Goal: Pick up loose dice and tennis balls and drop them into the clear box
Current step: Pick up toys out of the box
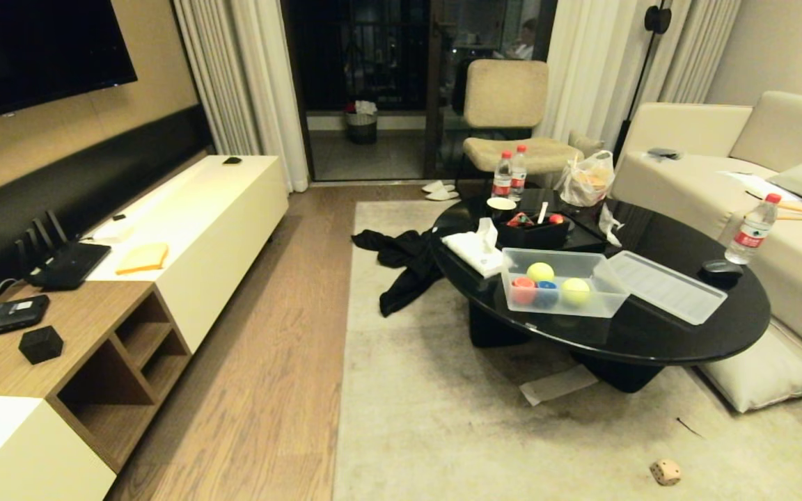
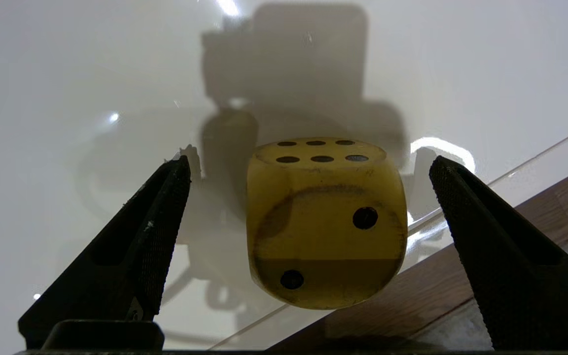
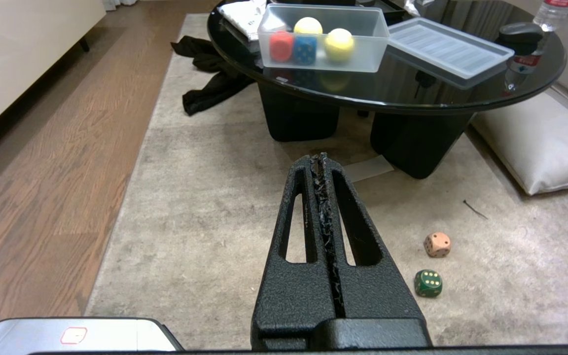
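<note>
- Left gripper (image 2: 308, 207) is what I'm watching: jaws spread wide, a yellowish die (image 2: 326, 222) sitting between the fingers (image 2: 151, 236), touching neither, on a glossy white surface beside a wood edge.
- That die is amber-cream with rounded corners — six dark pips on top, two on the face toward my camera.
- Right gripper (image 3: 324, 165) is held well above the rug (image 3: 215, 236), its two black fingers pressed together on nothing.
- Just beyond it on the rug lie a dark green die (image 3: 428, 283) with yellow pips and, near it, a cream die (image 3: 437, 244) with dark pips.
- Farther off, on the black round table (image 1: 651, 334), the clear box (image 1: 562, 283) holds two yellow-green tennis balls (image 1: 540, 272), a red die (image 1: 523, 290) and a blue die (image 1: 547, 293) — its ribbed lid (image 1: 665, 286) lies beside it.
</note>
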Controlling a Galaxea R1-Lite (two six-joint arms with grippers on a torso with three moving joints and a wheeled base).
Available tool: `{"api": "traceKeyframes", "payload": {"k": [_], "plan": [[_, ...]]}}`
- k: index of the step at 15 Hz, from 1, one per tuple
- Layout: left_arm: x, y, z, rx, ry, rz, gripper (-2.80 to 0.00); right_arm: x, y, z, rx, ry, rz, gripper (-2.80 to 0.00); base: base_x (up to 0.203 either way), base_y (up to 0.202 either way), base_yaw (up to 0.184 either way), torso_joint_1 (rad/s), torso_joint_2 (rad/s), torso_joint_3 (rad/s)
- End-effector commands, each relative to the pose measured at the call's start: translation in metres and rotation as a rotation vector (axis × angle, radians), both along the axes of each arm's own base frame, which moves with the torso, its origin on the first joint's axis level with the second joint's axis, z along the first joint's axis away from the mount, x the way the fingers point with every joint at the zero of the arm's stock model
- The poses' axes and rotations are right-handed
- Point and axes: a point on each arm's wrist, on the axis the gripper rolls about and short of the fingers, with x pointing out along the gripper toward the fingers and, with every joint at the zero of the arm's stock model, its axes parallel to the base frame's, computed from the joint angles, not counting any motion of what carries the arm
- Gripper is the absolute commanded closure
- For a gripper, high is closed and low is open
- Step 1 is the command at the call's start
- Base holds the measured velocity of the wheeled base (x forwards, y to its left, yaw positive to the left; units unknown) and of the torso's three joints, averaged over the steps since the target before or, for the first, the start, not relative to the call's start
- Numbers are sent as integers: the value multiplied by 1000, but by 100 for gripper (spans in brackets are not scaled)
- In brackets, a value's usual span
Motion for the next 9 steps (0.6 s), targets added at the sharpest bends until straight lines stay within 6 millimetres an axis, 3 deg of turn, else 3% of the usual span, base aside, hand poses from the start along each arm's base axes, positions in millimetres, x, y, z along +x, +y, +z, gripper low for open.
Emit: {"api": "traceKeyframes", "payload": {"k": [1,9], "plan": [[-2,-3,-2,-10,9,-5,-280,0,0,0,1,0,1,0,0,0,0,0,0,0],[-1,-6,-4,-16,14,-13,-280,0,0,0,1,1,0,0,0,0,0,0,0,0]]}}
